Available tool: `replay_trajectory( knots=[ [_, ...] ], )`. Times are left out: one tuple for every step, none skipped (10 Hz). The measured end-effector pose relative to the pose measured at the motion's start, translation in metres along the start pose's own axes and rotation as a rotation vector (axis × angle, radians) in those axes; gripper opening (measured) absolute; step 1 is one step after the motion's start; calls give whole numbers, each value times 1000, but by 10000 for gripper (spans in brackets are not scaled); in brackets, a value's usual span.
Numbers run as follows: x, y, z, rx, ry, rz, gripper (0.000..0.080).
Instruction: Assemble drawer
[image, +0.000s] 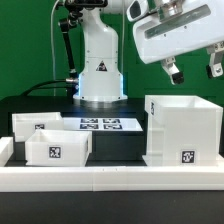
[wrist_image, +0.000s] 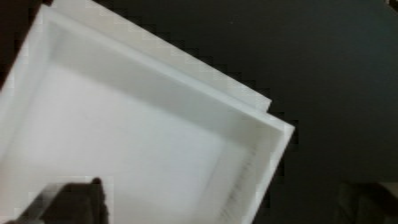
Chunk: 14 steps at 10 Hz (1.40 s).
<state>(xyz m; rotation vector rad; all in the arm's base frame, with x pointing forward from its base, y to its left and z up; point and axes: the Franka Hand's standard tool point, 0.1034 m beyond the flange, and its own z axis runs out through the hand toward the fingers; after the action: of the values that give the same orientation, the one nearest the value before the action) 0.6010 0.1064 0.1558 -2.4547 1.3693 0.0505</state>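
Note:
The tall open-faced white housing (image: 181, 127) stands at the exterior view's right, its tag on the front low corner. Two shallow white trays sit at the exterior view's left: one further back (image: 36, 124), one nearer the front (image: 58, 149), each with a tag. My gripper (image: 192, 70) hangs open and empty in the air above the housing, apart from it. The wrist view looks down into the housing's white hollow (wrist_image: 134, 130). One dark fingertip (wrist_image: 71, 200) shows over it, and the gripper (wrist_image: 222, 210) holds nothing.
The marker board (image: 101, 124) lies flat between the trays and the housing, in front of the white robot base (image: 100, 65). A low white rail (image: 110, 178) borders the table's front edge. The tabletop is black.

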Motion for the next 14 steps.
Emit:
replay_trajectory(
  knots=[
    [1,11,-1,-92,-3,-222,649],
    [7,16,-2,-106,0,-338,649],
    [11,20,-3,-127,1,-463,649],
    [12,22,-2,-153,4,-583,649],
    [12,22,-2,-152,0,-640,649],
    [13,22,-2,-153,-4,-698,649],
    [13,22,-2,-154,-10,-771,649],
    [15,24,-3,-155,-12,-809,649],
    [27,36,-8,-164,-17,-838,649],
    [43,54,-13,-174,-11,-833,649],
    [54,67,-15,-180,-7,-835,649],
    [68,79,-17,-183,-3,-856,649],
    [87,95,-18,-188,3,-881,649],
    [102,108,-17,-192,-6,-901,649]
  ],
)
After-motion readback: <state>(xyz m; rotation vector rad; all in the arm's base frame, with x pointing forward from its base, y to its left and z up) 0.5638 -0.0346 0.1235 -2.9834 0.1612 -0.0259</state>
